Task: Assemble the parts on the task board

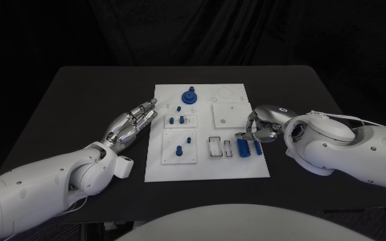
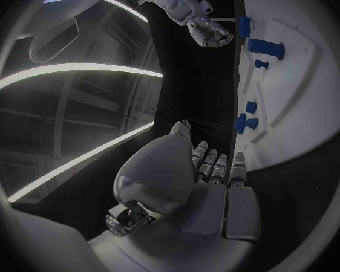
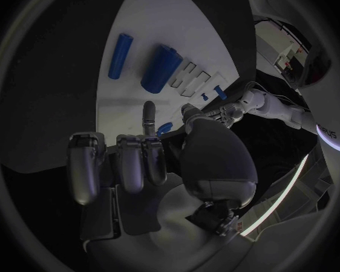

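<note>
Your right hand (image 1: pixel 256 130) hovers with curled fingers holding nothing over the two blue cylinders (image 1: pixel 249 147) lying at the near right of the task board (image 1: pixel 241 169), while the left hand (image 1: pixel 133 123) waits open beside the board's left edge on the surface: lower squarely over one cylinder before pinching

One white task board (image 1: pixel 206 165), two hands, two blue cylinders, one blue gear (image 1: pixel 189 96)

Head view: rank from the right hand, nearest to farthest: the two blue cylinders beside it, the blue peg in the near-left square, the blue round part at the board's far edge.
1. Two blue cylinders, right beside the right hand.
2. Blue peg, near-left square.
3. Blue round part, far edge.
</note>
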